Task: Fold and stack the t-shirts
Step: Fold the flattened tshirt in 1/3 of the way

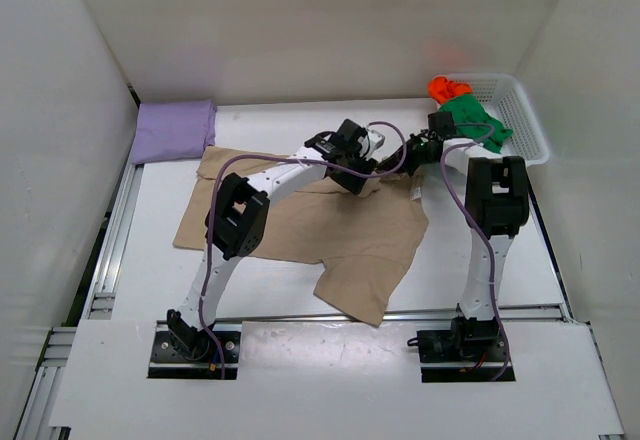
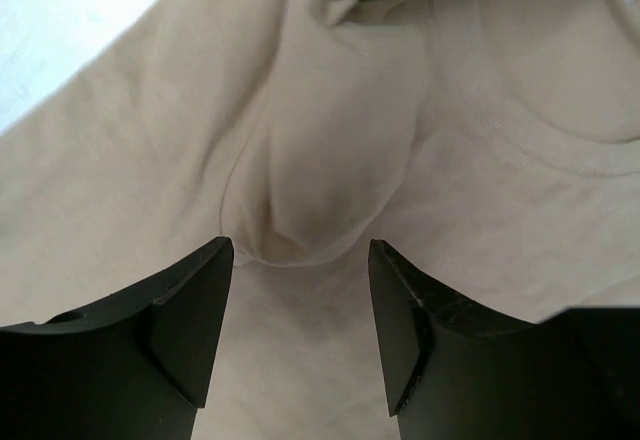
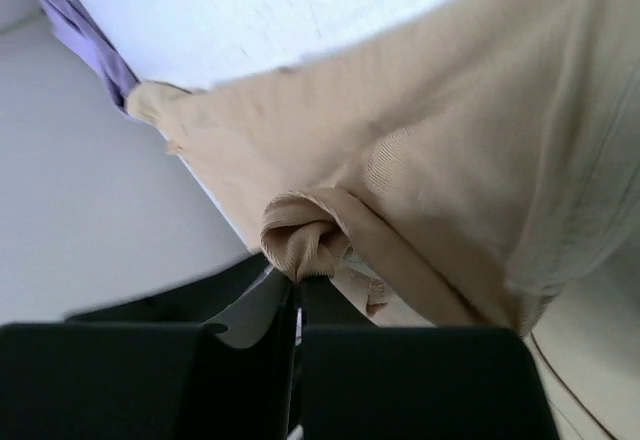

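The beige t-shirt point(image 1: 300, 230) lies spread out in the middle of the white desk point(image 1: 140, 260). It is not flat. One sleeve sticks out toward the near edge, and the far edge is bunched up where the two arms meet.

The left gripper point(image 2: 300, 290) is low over the beige t-shirt. Its two black fingers point(image 2: 190, 310) are spread apart. A soft bump of cloth sits up between them. I cannot tell if the fingers touch the bump.

The right gripper point(image 3: 297, 295) has its fingers pressed together. It is pinching a little rolled-up bit of the beige t-shirt at the tips. The cloth there is lifted off the desk, and the rest hangs down from it.

The lilac t-shirt point(image 1: 172, 130) lies folded in the far left corner of the desk, just beside the beige one.

The white basket point(image 1: 525, 120) sits in the far right corner. The green t-shirt point(image 1: 475, 118) is piled at its left end and hangs over the rim. The orange-red t-shirt point(image 1: 447, 88) pokes out just behind the green one.
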Controlling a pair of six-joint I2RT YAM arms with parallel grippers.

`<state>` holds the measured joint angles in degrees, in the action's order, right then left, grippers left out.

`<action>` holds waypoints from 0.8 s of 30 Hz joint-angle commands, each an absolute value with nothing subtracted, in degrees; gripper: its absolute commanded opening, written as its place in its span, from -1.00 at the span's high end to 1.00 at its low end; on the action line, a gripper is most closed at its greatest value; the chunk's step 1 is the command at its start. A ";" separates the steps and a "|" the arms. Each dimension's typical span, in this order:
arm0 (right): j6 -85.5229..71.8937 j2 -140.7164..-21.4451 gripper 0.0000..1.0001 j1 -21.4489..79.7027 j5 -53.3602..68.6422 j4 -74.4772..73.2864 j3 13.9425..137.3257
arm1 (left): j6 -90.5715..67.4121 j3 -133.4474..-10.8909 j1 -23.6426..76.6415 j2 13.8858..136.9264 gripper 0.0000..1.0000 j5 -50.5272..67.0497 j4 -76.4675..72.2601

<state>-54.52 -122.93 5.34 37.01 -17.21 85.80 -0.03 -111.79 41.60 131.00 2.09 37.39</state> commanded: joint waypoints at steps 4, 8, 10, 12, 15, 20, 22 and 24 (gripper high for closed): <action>-61.79 -127.61 1.00 4.66 38.24 -12.66 90.70 | 0.00 -114.70 42.45 128.76 -0.34 2.29 35.86; -63.11 -128.14 1.00 4.66 38.23 -12.04 90.18 | 0.00 -114.70 42.98 128.76 -0.34 2.80 35.86; -63.11 -128.14 1.00 4.66 38.23 -12.04 90.18 | 0.00 -114.70 43.67 129.37 -0.30 3.68 35.86; -63.11 -128.14 1.00 4.66 38.23 -12.04 90.18 | 0.00 -114.70 44.29 129.37 -0.28 5.88 35.86; -63.11 -128.14 1.00 4.66 38.23 -11.51 90.18 | 0.00 -114.17 44.99 129.98 -0.33 8.17 35.33; -63.11 -128.14 1.00 4.66 38.23 -11.51 89.65 | 0.00 -111.27 45.53 131.30 -0.50 6.60 30.77; -63.11 -128.14 1.00 4.66 38.76 -11.51 89.65 | 0.00 -110.22 45.53 131.92 -0.55 5.98 29.01; -63.11 -128.14 1.00 4.66 38.76 -11.51 89.13 | 0.00 -110.21 45.53 132.71 -0.55 4.23 28.39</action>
<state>-61.14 -126.91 5.28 37.76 -11.60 88.84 0.01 -111.11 45.63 131.59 5.48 31.62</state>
